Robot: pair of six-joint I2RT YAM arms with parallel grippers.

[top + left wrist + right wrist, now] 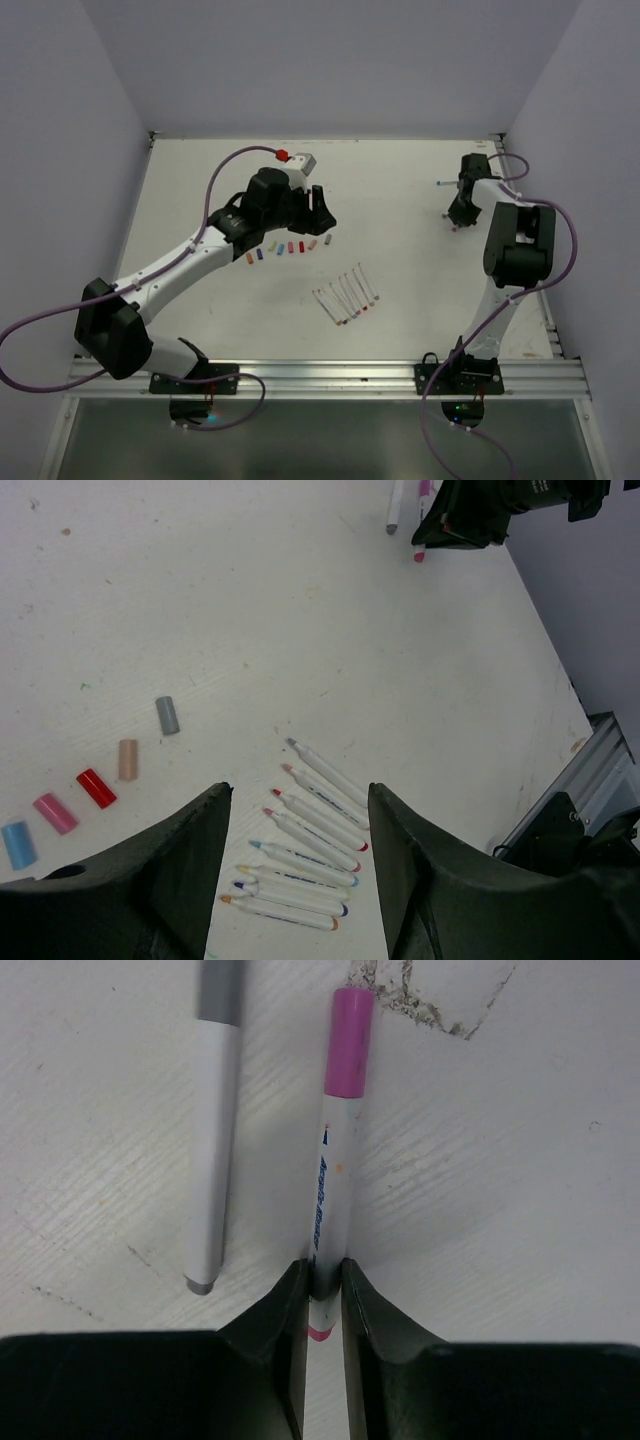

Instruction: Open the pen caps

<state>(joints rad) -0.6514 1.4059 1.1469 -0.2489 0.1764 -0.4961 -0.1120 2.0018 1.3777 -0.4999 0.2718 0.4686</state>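
Observation:
Several loose pen caps [280, 247] lie in a row mid-table; the left wrist view shows grey [167, 715], tan [128, 759], red [97, 788], pink [55, 813] and blue [17, 844] ones. Several uncapped white pens [315, 830] lie side by side below my open, empty left gripper [300, 792], which hovers above the table [322, 215]. At the far right my right gripper [323, 1265] is shut on the white body of a pen [331, 1190] lying on the table, near its rear end. A pink cap [351, 1040] sits on that pen's far end.
A second pen with a grey cap [215, 1110] lies just left of the gripped one, parallel to it. The right arm's gripper [460, 212] works close to the right wall and the table's right edge. An aluminium rail [330, 375] runs along the near edge.

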